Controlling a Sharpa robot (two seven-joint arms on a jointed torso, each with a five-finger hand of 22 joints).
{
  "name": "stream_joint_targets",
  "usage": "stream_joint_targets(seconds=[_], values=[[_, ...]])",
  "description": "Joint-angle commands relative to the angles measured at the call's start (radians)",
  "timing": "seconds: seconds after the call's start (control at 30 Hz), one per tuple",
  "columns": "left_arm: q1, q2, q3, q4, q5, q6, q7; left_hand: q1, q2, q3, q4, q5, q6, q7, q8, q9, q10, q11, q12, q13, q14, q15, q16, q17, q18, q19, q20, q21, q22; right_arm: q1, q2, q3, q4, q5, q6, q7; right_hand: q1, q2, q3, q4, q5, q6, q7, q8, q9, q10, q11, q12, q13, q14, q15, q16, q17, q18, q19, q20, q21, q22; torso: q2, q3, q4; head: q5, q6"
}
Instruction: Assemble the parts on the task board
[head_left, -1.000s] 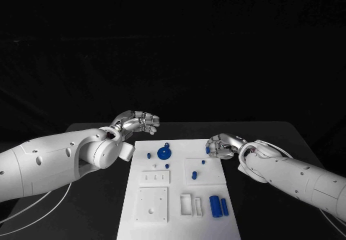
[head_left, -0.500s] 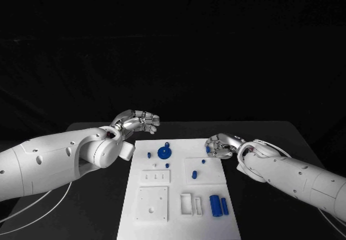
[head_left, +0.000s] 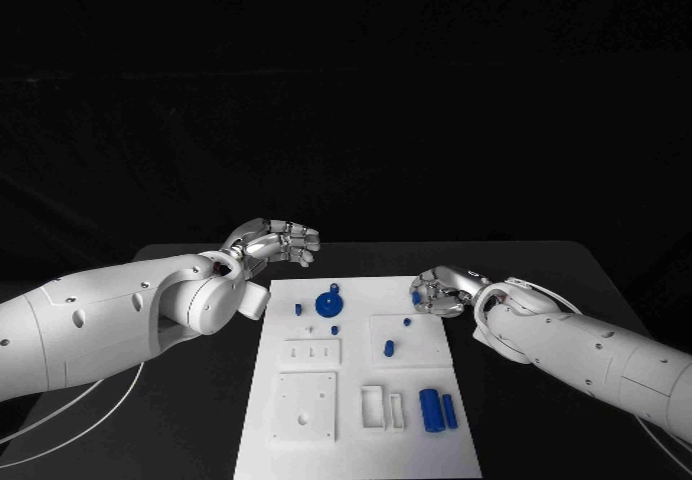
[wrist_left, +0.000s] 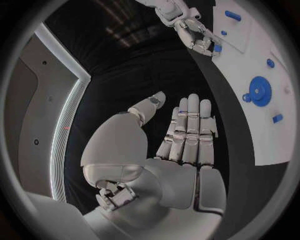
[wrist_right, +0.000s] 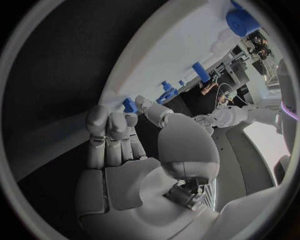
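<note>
The white task board (head_left: 361, 395) lies in the middle of the table. On it are a blue gear (head_left: 329, 300), small blue pegs (head_left: 299, 310), a blue oval piece (head_left: 388, 349) and two blue cylinders (head_left: 437, 411). My right hand (head_left: 447, 290) hovers at the board's back right edge and pinches a small blue part (head_left: 415, 297) between thumb and fingers; the part (wrist_right: 129, 105) also shows at its fingertips in the right wrist view. My left hand (head_left: 274, 243) is raised beyond the board's back left corner. It holds nothing, and its fingers (wrist_left: 187, 130) are stretched out.
Black table (head_left: 577, 270) surrounds the board on both sides. White recessed blocks (head_left: 307, 407) and slots (head_left: 382, 408) take up the board's near half. A white cable (head_left: 87, 400) hangs under my left arm.
My right hand has edged very slightly left toward the board with the blue part. The left hand has not moved.
</note>
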Motion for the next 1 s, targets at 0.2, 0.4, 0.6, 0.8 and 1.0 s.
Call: stream_joint_targets(seconds=[0.2,0.4,0.6,0.8,1.0], values=[[0.001,-0.001,0.001,0.003,-0.004,0.011,0.011,-0.005,-0.001,0.004,-0.003,0.001,0.004,0.003,-0.004,0.002,-0.002,0.006,-0.002,0.001,-0.005,-0.001,0.002,0.001,0.018,-0.007,0.000,0.006,0.019,-0.001,0.002,0.000,0.000,-0.033,0.002,-0.013,-0.007,0.006,0.015,0.002,-0.005,0.198,0.000,0.016,0.009,-0.065,-0.005,0.003,-0.003,0.002,-0.015,-0.006,0.002,0.100,0.000,-0.010,0.005,0.016,0.000,0.0007,-0.0006,0.000,-0.002],[0.001,-0.001,0.001,0.004,-0.005,0.011,0.011,-0.005,-0.001,0.004,-0.003,0.001,0.004,0.003,-0.004,0.002,-0.002,0.006,-0.003,0.001,-0.005,-0.001,0.002,0.002,0.018,-0.008,0.000,0.006,0.019,-0.001,0.003,0.000,0.001,-0.039,-0.003,-0.015,-0.005,0.010,0.024,0.003,-0.005,0.209,-0.005,0.024,0.016,-0.060,-0.010,0.002,-0.004,0.003,-0.020,-0.006,0.003,0.100,0.001,-0.011,0.006,0.015,0.000,0.0008,-0.0004,-0.001,-0.004],[0.001,-0.002,0.001,0.004,-0.006,0.011,0.011,-0.004,-0.001,0.004,-0.004,0.001,0.004,0.003,-0.005,0.002,-0.002,0.006,-0.003,0.001,-0.005,-0.001,0.002,0.002,0.018,-0.008,0.000,0.006,0.019,-0.001,0.006,0.000,0.005,-0.045,-0.018,-0.018,-0.003,0.012,0.029,0.003,-0.005,0.214,-0.008,0.029,0.020,-0.056,-0.013,0.003,-0.005,0.004,-0.023,-0.006,0.003,0.100,0.003,-0.012,0.006,0.015,0.001,0.0006,0.0001,-0.001,-0.005],[0.001,-0.003,0.001,0.005,-0.006,0.010,0.011,-0.004,-0.001,0.004,-0.004,0.001,0.004,0.003,-0.005,0.002,-0.002,0.006,-0.003,0.001,-0.005,-0.001,0.002,0.002,0.018,-0.008,0.000,0.006,0.019,-0.001,0.008,-0.001,0.008,-0.055,-0.031,-0.027,-0.002,0.013,0.034,0.001,-0.005,0.223,-0.013,0.037,0.027,-0.048,-0.017,0.004,-0.006,0.005,-0.026,-0.006,0.004,0.100,0.005,-0.013,0.006,0.014,0.001,0.0000,0.0000,-0.001,-0.006],[0.001,-0.005,0.001,0.006,-0.008,0.010,0.011,-0.004,-0.001,0.004,-0.004,0.001,0.004,0.003,-0.005,0.002,-0.002,0.005,-0.003,0.001,-0.005,-0.001,0.002,0.002,0.018,-0.008,0.000,0.006,0.019,-0.001,0.008,-0.001,0.012,-0.071,-0.044,-0.039,-0.005,0.017,0.039,0.001,-0.005,0.233,-0.017,0.048,0.039,-0.044,-0.021,0.004,-0.006,0.006,-0.031,-0.007,0.005,0.100,0.007,-0.013,0.006,0.014,0.000,-0.0001,-0.0003,-0.001,-0.007]])
